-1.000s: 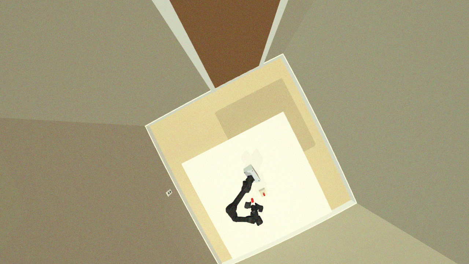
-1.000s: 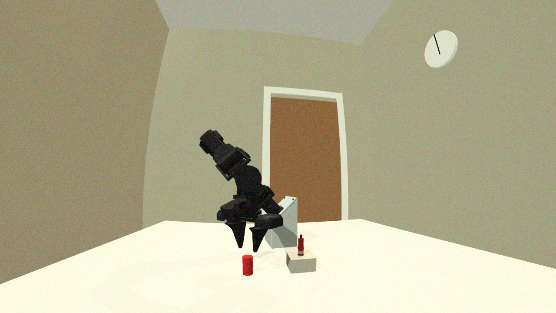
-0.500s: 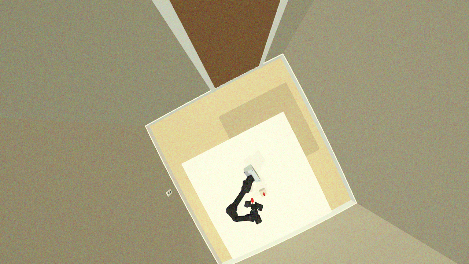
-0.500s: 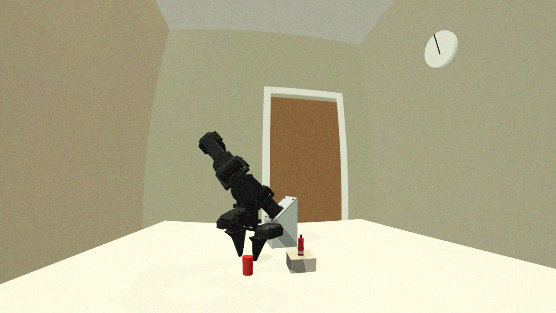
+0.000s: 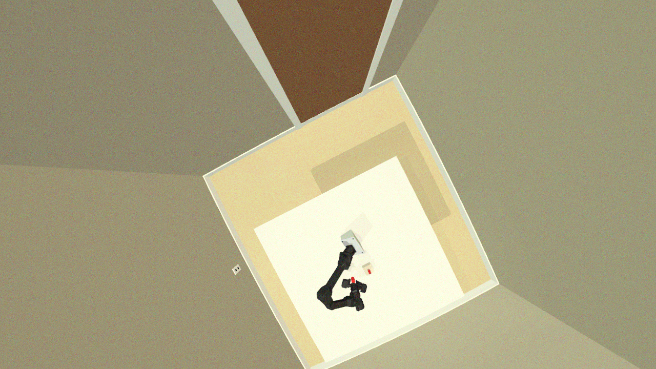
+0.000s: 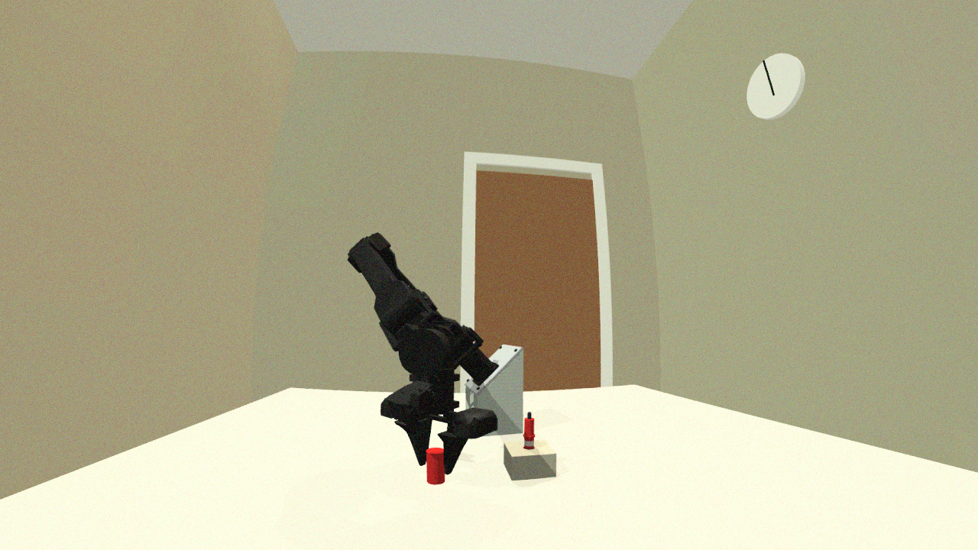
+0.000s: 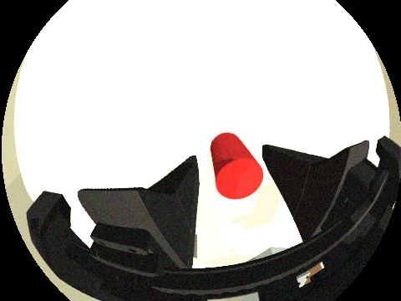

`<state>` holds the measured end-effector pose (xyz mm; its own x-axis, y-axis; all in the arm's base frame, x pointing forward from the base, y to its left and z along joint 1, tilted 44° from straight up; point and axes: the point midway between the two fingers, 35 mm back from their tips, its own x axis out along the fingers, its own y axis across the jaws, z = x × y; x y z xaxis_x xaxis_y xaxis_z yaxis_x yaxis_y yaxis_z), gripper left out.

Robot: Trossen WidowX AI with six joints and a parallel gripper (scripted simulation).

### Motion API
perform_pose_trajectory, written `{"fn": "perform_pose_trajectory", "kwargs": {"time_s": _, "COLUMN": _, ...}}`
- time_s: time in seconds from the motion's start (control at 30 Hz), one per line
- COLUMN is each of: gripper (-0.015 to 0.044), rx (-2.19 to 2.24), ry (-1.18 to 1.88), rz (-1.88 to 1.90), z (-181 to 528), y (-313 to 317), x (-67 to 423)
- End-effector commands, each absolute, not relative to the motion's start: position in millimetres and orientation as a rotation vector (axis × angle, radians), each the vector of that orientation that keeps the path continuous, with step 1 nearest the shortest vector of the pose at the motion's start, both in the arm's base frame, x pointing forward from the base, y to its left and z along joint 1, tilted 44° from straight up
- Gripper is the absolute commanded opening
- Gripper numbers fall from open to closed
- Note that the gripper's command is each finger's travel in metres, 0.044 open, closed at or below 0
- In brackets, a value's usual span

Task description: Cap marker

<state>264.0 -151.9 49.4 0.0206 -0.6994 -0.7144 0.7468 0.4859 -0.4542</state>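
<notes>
cap (image 6: 435, 465): you've got it upright on the tabletop (image 6: 684, 478), red, standing loose. In the wrist view the cap (image 7: 236, 166) sits in the gap between the two fingers, a sliver of white showing on each side.
jaws: gripper (image 6: 435, 457) is half open and holding nothing. Tips point down and straddle the cap, one finger (image 6: 417, 444) on each side; exterior view can't settle whether either pad touches it.
marker (image 6: 528, 430): upright in the holder block (image 6: 530, 461), dark tip bare, no cap on it. It stands apart from the cap, on the side toward the clock wall.
arm (image 6: 403, 311): folded low over the cap, elbow high and leaning away from the holder block. Its grey base mount (image 6: 507, 389) is behind the cap, just beside the block.
top view: cap (image 5: 352, 279) right at the gripper (image 5: 355, 286), holder block (image 5: 367, 268) close by toward the base.
</notes>
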Motion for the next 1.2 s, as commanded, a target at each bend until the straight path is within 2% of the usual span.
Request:
{"fn": "perform_pose_trajectory", "kwargs": {"time_s": 0.0, "gripper": 0.024, "rx": 0.052, "ry": 1.077, "rz": -1.117, "z": 43.9, "y": -155.2, "x": 262.8}}
{"fn": "perform_pose_trajectory", "kwargs": {"time_s": 0.07, "gripper": 0.024, "rx": 0.052, "ry": 1.077, "rz": -1.117, "z": 43.2, "y": -155.9, "x": 262.7}}
{"fn": "perform_pose_trajectory", "kwargs": {"time_s": 0.2, "gripper": 0.0135, "rx": 0.052, "ry": 1.077, "rz": -1.117, "z": 43.4, "y": -156.0, "x": 263.0}}
{"fn": "perform_pose_trajectory", "kwargs": {"time_s": 0.5, "gripper": 0.0075, "rx": 0.052, "ry": 1.077, "rz": -1.117, "z": 43.7, "y": -156.3, "x": 262.5}}
{"fn": "perform_pose_trajectory", "kwargs": {"time_s": 0.6, "gripper": 0.0, "rx": 0.052, "ry": 1.077, "rz": -1.117, "z": 46.1, "y": -153.7, "x": 262.9}}
{"fn": "perform_pose_trajectory", "kwargs": {"time_s": 1.17, "gripper": 0.0, "rx": 0.055, "ry": 1.079, "rz": -1.116, "z": 76.3, "y": -123.7, "x": 263.2}}
